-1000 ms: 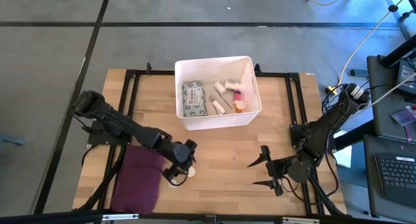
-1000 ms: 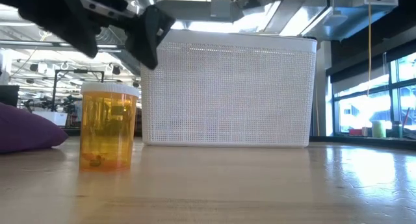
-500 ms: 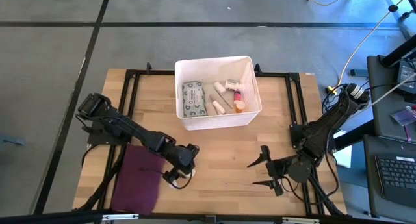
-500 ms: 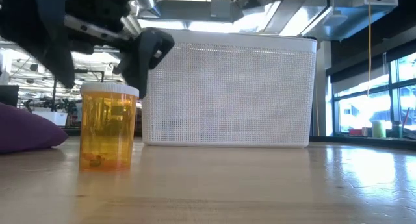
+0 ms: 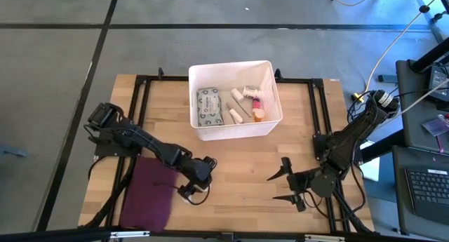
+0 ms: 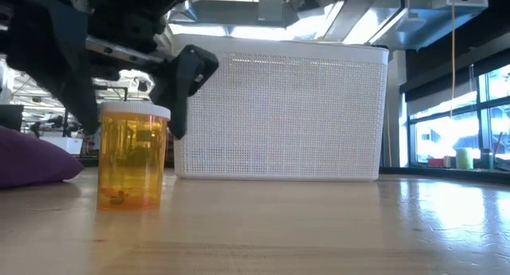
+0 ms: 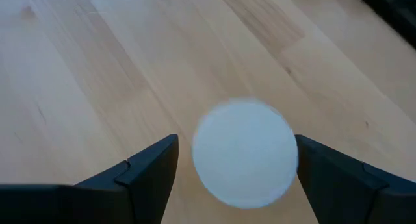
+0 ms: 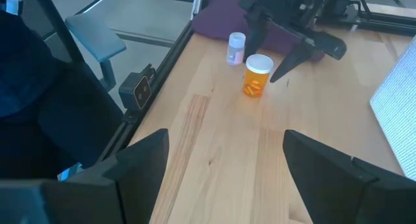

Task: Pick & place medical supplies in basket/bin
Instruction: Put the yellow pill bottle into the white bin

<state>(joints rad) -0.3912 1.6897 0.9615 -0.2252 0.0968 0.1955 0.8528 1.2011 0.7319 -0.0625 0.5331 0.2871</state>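
Observation:
An amber pill bottle [image 6: 133, 159] with a white round cap [image 7: 245, 151] stands upright on its base on the wooden table, near the front edge. My left gripper [image 6: 131, 130] is open and sits over it, one finger on each side of the cap, with a gap showing on one side only. In the high view the left gripper [image 5: 196, 183] hides the bottle. The white tub [image 5: 235, 130] stands at the far middle and holds a grey-green packet [image 5: 208, 106] and several small tubes [image 5: 242, 105]. My right gripper [image 5: 280, 186] waits open at the near right.
A maroon cloth [image 5: 149, 196] lies flat just left of the bottle, at the near-left corner. A second small bottle [image 8: 236, 47] stands beside the cloth, close to the amber bottle [image 8: 257, 74]. Bare wood lies between the two grippers and in front of the tub [image 6: 279, 108].
My left gripper has come down over the amber bottle and shifted slightly toward the table's near edge, so its fingers now flank the cap instead of hanging above it. The bottle has stayed in place.

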